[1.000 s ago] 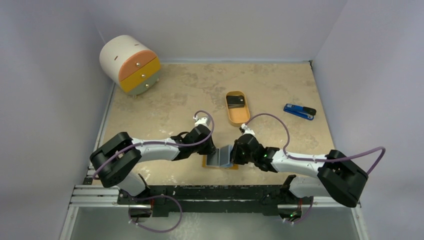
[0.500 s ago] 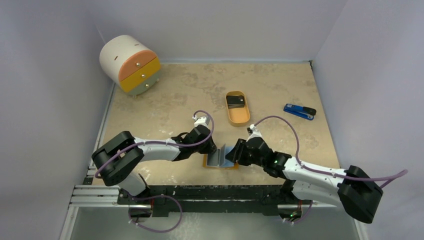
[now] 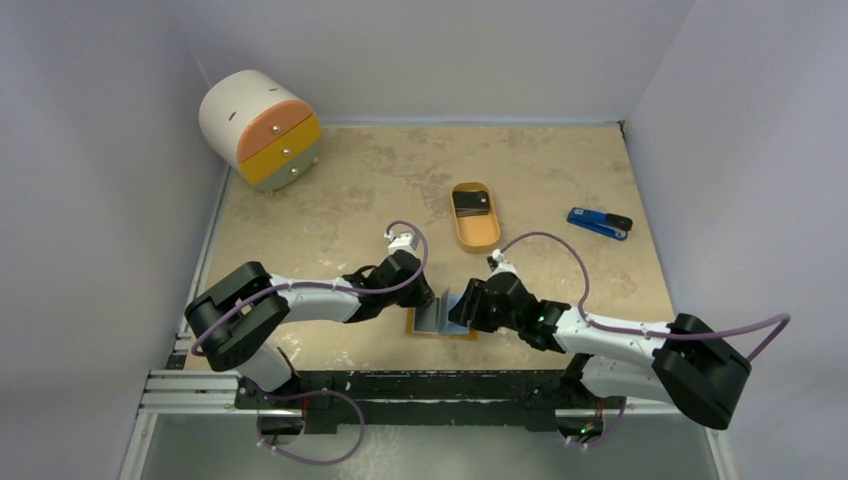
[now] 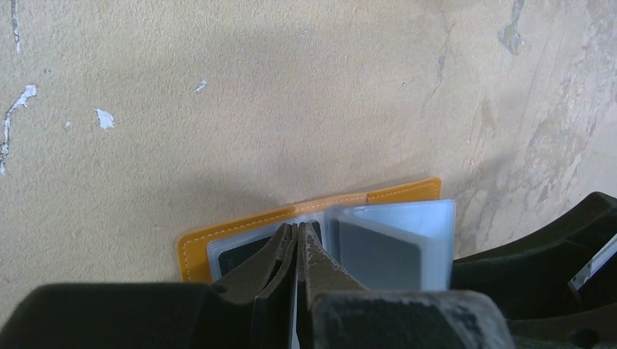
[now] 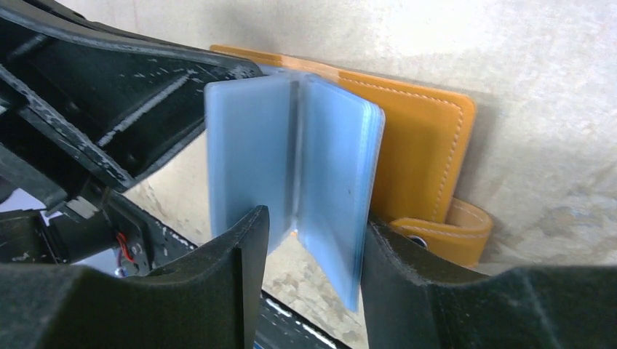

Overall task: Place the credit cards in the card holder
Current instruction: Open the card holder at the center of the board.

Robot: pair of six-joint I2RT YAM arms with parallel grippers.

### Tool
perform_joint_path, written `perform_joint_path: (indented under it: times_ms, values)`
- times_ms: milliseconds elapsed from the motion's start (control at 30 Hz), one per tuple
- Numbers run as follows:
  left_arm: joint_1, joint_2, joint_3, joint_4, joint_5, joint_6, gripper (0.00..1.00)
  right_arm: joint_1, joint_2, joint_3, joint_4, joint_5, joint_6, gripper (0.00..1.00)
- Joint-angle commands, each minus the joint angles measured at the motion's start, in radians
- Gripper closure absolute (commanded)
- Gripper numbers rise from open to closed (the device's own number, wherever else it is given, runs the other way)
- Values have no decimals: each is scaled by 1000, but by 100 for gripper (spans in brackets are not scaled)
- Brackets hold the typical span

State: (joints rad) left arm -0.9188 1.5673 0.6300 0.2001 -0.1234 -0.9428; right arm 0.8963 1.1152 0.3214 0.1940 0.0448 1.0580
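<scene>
Card holder (image 3: 440,322) lies open at the counter's (image 3: 350,200) 6 o'clock edge.
Your left end effector (image 4: 296,240) is pinched on one clear sleeve (image 5: 247,153); your right end effector (image 5: 311,229) is spread, straddling the sleeves. Credit cards sit in the oval tray (image 3: 478,236) at 12 o'clock.

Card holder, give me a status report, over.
Left gripper shut on a card holder sleeve. Right gripper open, astride the upright sleeves. Credit cards in the orange tray. Nothing seen in the way.
</scene>
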Motion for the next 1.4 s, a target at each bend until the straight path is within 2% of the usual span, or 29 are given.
perform_joint_path:
  times_ms: [0,133,233,300,467,600,733,933,1000,1100,1233,1367]
  values:
    - [0,9,-23,-35,-4,0,97,-3,55,94,48,-34,-44,48]
    - [0,4,-21,-42,-3,2,97,-3,81,108,61,-42,-50,41]
    - [0,-3,-22,-48,-5,1,97,-2,86,113,53,-39,-55,41]
    - [0,-9,-20,-56,-11,0,97,-2,90,114,49,-35,-58,47]
    - [0,-32,-8,-102,-42,2,97,-2,109,118,39,-22,-59,71]
    - [1,-77,7,-183,-108,2,94,-3,130,139,14,-20,-71,78]
    - [1,-163,35,-356,-240,-12,89,-2,145,163,-16,-10,-83,84]
    - [0,-322,78,-484,-354,-7,86,-2,176,199,-34,29,-103,86]
    - [0,-348,80,-448,-314,8,86,-2,182,202,-34,37,-106,87]
    - [0,-338,51,-315,-178,29,86,-2,184,200,-38,44,-106,87]
    - [0,-214,16,-146,-15,17,89,-2,171,187,-53,59,-97,86]
    - [0,-119,-18,-58,38,-5,91,-3,139,171,-90,77,-80,84]
